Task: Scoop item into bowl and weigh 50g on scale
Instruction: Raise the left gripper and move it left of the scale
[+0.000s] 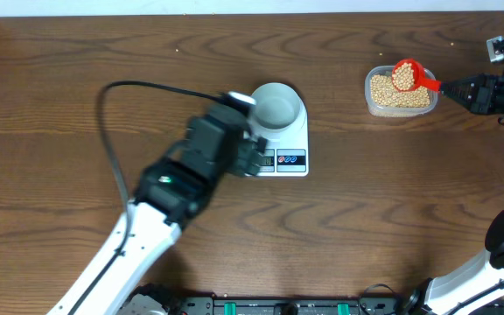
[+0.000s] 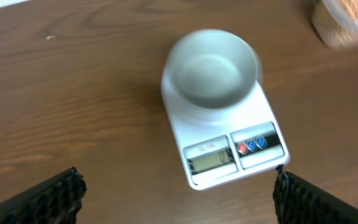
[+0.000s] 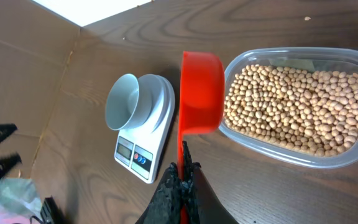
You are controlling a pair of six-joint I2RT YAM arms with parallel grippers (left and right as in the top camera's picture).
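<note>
- My L gripper (image 2: 178,179) is spread wide and holds nothing. Its black fingers (image 2: 55,196) sit at the two bottom corners of the L wrist view.
- From overhead the L arm is blurred. Its gripper end is at the front-left corner of the flat white rectangular digital scale (image 1: 291,157); can't tell if it touches.
- The small round pale blue-white bowl (image 2: 211,76) stands upright on the scale's platform and covers most of its back part.
- At the scale's front edge are a small grey LCD (image 2: 211,160) and, beside it, three round buttons (image 2: 252,144), one red, two blue. The readout is too blurred to read.
- My R gripper (image 3: 182,174) is pressed together on the handle of a red plastic scoop (image 3: 201,93), pinching it near the handle's end.
- The scoop's cup is over a clear rounded-rectangular plastic tub (image 3: 353,158). Overhead shows the cup heaped w/ beans.
- The small round tan-yellow beans (image 3: 297,109) fill the tub's floor in a thick layer.
- The tub sits at the far right of the brown wood-grain table (image 1: 59,52), well apart from the scale and bowl, which are near the middle.
</note>
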